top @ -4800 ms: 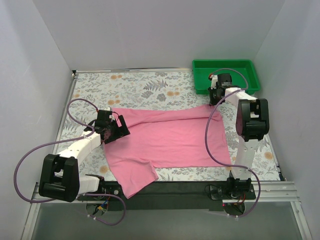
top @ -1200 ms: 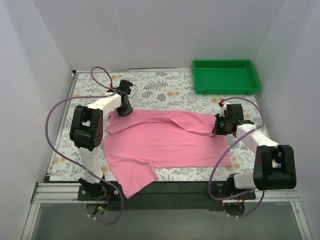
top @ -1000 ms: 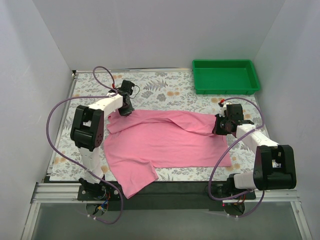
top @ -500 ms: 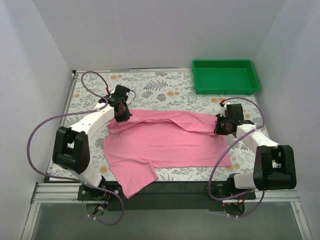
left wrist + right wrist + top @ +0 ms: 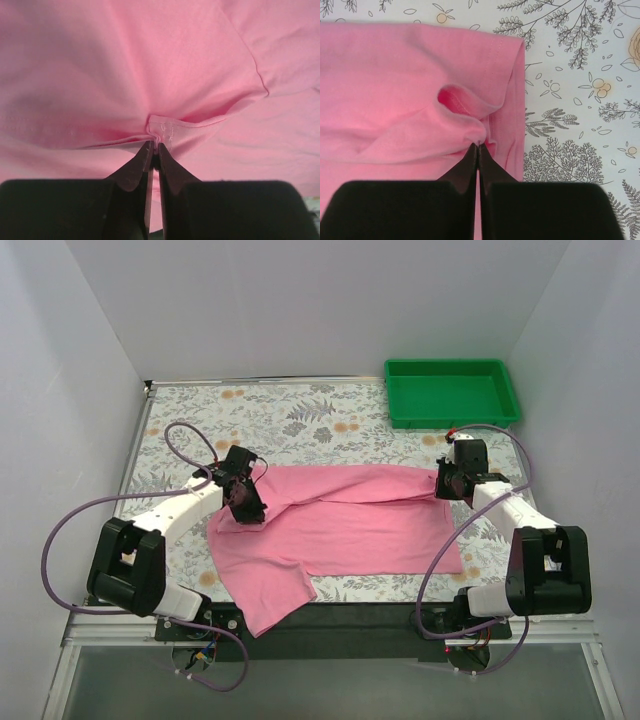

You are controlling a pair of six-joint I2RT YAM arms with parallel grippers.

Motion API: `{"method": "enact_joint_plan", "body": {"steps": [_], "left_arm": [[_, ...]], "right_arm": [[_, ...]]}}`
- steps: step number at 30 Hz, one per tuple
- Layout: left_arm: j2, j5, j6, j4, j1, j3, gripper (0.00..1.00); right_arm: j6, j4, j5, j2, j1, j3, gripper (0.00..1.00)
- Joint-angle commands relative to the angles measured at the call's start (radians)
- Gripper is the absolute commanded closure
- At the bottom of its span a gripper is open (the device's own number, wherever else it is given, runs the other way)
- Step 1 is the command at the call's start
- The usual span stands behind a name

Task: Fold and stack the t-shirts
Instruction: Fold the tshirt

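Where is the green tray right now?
In the top view, the tray sits at the far right corner of the table, beyond the right gripper.

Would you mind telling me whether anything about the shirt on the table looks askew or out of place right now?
Yes: the t-shirt lies unevenly. Its near-left sleeve spills off the floral table onto the black front rail, and the folded-over far edge slants, held nearer at the left gripper than at the right gripper.

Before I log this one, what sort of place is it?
Probably a robot lab cell, not a home: plain white walls enclose a floral-covered table, with the left arm and right arm mounted at its near edge.
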Motion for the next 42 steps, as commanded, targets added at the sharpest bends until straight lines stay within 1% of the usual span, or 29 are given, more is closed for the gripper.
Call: {"method": "enact_joint_plan", "body": {"steps": [1, 3, 4, 6, 7, 8, 10, 12, 13, 14, 15, 16, 17, 18, 19, 20, 21, 22, 23, 27, 30, 31, 36, 42], "left_arm": [[-0.029, 0.114, -0.054, 0.045, -0.021, -0.023, 0.90], [-0.014, 0.116, -0.063, 0.052, -0.024, -0.025, 0.85], [-0.002, 0.119, -0.064, 0.053, -0.026, -0.023, 0.80], [0.003, 0.113, -0.071, 0.052, -0.026, -0.028, 0.73], [-0.001, 0.110, -0.074, 0.050, -0.026, -0.028, 0.68], [-0.008, 0.089, -0.077, 0.047, -0.024, -0.025, 0.65], [-0.024, 0.064, -0.081, 0.044, -0.023, -0.011, 0.61], [-0.047, -0.003, -0.075, 0.029, -0.018, 0.030, 0.52], [-0.052, -0.040, -0.068, 0.026, -0.011, 0.043, 0.47], [-0.054, -0.056, -0.055, 0.030, 0.014, 0.055, 0.44], [-0.049, -0.083, -0.046, 0.036, 0.034, 0.069, 0.37], [-0.040, -0.089, -0.019, 0.045, 0.057, 0.090, 0.34], [-0.029, -0.100, -0.006, 0.068, 0.105, 0.103, 0.32], [0.004, -0.115, 0.001, 0.081, 0.133, 0.113, 0.30], [0.023, -0.105, 0.018, 0.093, 0.161, 0.139, 0.30], [0.044, -0.091, 0.027, 0.122, 0.211, 0.153, 0.29], [0.090, -0.086, 0.037, 0.136, 0.227, 0.170, 0.29], [0.112, -0.105, 0.049, 0.150, 0.236, 0.204, 0.29], [0.141, -0.105, 0.075, 0.177, 0.245, 0.221, 0.29], [0.258, -0.108, 0.113, 0.208, 0.255, 0.304, 0.29], [0.333, -0.111, 0.138, 0.219, 0.264, 0.343, 0.33], [0.359, -0.116, 0.141, 0.220, 0.268, 0.353, 0.36], [0.402, -0.177, 0.162, 0.225, 0.281, 0.391, 0.38], [0.371, -0.228, 0.189, 0.251, 0.298, 0.388, 0.37]], "right_arm": [[-0.003, 0.037, 0.038, 0.027, -0.007, 0.057, 0.99], [-0.003, 0.036, 0.038, 0.039, -0.005, 0.072, 0.99], [-0.001, 0.034, 0.035, 0.042, -0.007, 0.074, 0.99], [0.002, 0.033, 0.029, 0.039, -0.007, 0.068, 0.97], [0.004, 0.031, 0.032, 0.041, -0.005, 0.063, 0.96], [0.004, 0.030, 0.035, 0.038, -0.007, 0.059, 0.93], [0.007, 0.022, 0.054, 0.032, -0.007, 0.043, 0.91], [0.005, 0.021, 0.061, 0.012, -0.008, 0.039, 0.86], [0.005, 0.019, 0.064, 0.004, -0.008, 0.040, 0.83], [0.004, 0.019, 0.066, -0.007, -0.010, 0.049, 0.75], [0.004, 0.017, 0.066, -0.010, -0.017, 0.057, 0.72], [0.004, 0.019, 0.069, -0.011, -0.022, 0.065, 0.68], [0.005, 0.021, 0.068, -0.010, -0.031, 0.086, 0.61], [0.011, 0.021, 0.061, -0.008, -0.052, 0.097, 0.59], [0.013, 0.022, 0.026, -0.002, -0.065, 0.109, 0.58], [0.016, 0.024, 0.006, 0.016, -0.068, 0.134, 0.57], [0.028, 0.022, -0.018, 0.031, -0.112, 0.149, 0.56], [0.036, 0.022, -0.040, 0.044, -0.126, 0.163, 0.57], [0.045, 0.022, -0.094, 0.073, -0.140, 0.175, 0.56], [0.085, 0.025, -0.167, 0.142, -0.185, 0.233, 0.57], [0.103, 0.034, -0.207, 0.176, -0.191, 0.235, 0.57], [0.106, 0.040, -0.222, 0.186, -0.191, 0.233, 0.57], [0.100, 0.048, -0.239, 0.216, -0.194, 0.221, 0.57], [0.097, 0.051, -0.250, 0.242, -0.195, 0.210, 0.58]]}}
